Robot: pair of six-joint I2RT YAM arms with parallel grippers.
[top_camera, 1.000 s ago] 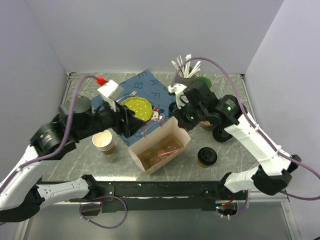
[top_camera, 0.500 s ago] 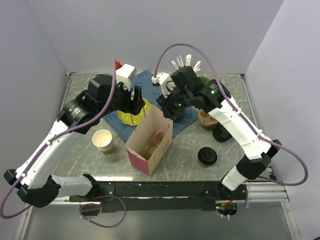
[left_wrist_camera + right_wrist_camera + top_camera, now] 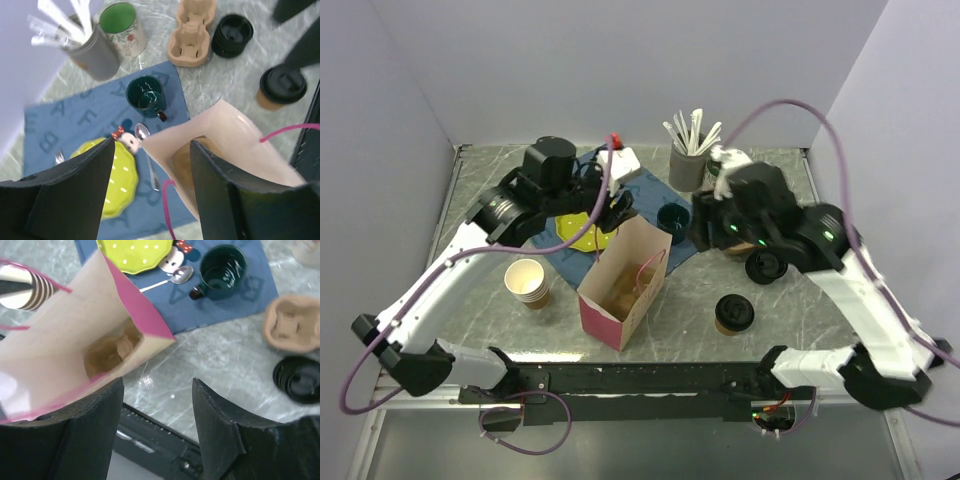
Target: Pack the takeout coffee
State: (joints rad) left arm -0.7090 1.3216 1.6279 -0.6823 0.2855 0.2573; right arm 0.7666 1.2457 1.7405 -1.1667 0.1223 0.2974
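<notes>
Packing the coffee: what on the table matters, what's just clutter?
Job:
- lidded coffee cup
- paper bag

Clutter:
- stack of paper cups
- green mug
- yellow plate
- spoon
- stack of lids
- cup carrier
- utensil pot
- blue mat

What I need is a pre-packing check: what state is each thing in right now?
paper bag, upright, mouth open
takeout coffee, lidded, upright, outside the bag
green mug, upright on the blue mat
paper cup stack, upright, lidless
cup carrier, empty
left hand, open
right hand, open, holding nothing
</notes>
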